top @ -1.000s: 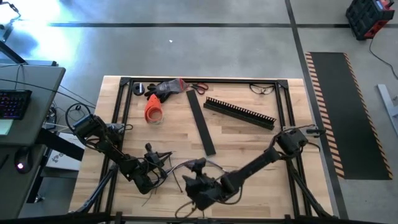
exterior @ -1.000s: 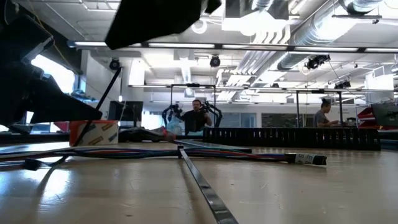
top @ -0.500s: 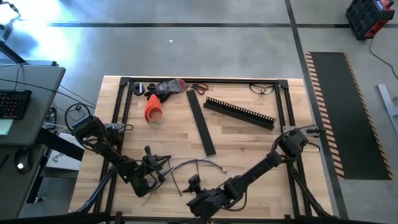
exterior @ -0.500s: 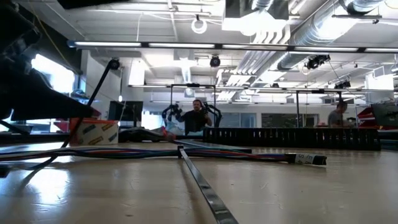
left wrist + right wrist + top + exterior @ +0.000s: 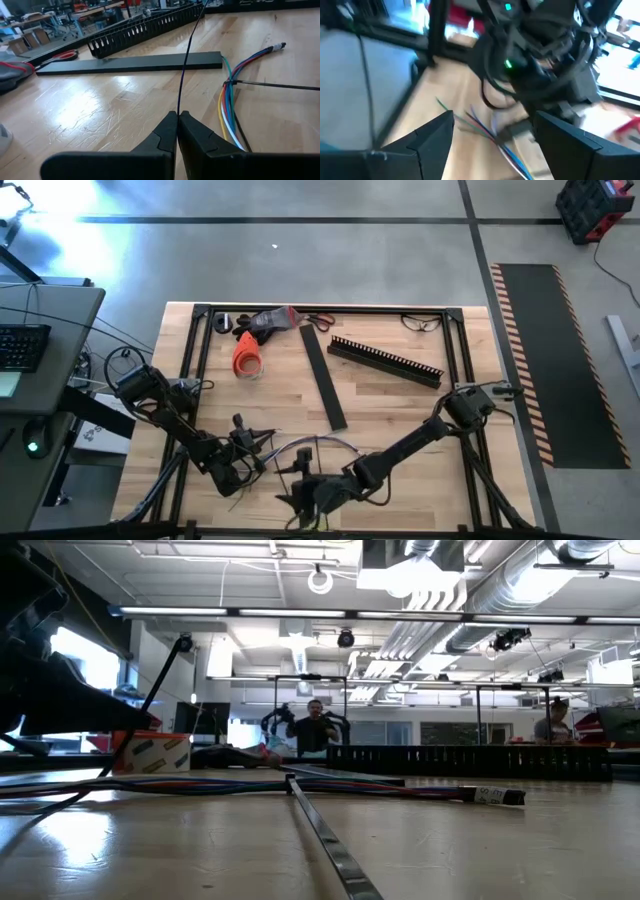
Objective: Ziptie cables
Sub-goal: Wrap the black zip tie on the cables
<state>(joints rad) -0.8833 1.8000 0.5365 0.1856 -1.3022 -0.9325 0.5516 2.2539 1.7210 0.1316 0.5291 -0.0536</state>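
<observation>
Pale butcher-block wood makes up the table (image 5: 390, 405), framed by a black metal rail. Across its far half lie a long black slotted channel (image 5: 385, 361), angled toward the right, and a flat black strip (image 5: 324, 379) running near to far at the centre; an orange roll (image 5: 246, 358), a grey-and-orange glove (image 5: 268, 321), red-handled scissors (image 5: 318, 319) and a pair of glasses (image 5: 421, 322) sit along the far edge.

Both dark arms reach in toward the near middle. The left gripper (image 5: 177, 120) is low over the near-left part of the table, its fingers (image 5: 195, 137) clenched tight on a thin black zip tie (image 5: 187, 55) that rises straight up from between the tips. The right gripper (image 5: 492, 132) hovers at the near edge, just right of the left one, fingers (image 5: 437, 132) spread wide with nothing between them, pointing at the left arm's wrist.

The cables (image 5: 318, 448) lie flat on the near centre of the table, between the two grippers: a bundle of blue, green, yellow, white and red wires (image 5: 229, 107), cinched at one spot and fanning out on either side of it. In the low view the bundle (image 5: 250, 785) stretches left to right across the wood, with a white label (image 5: 490, 796) near its right end.
</observation>
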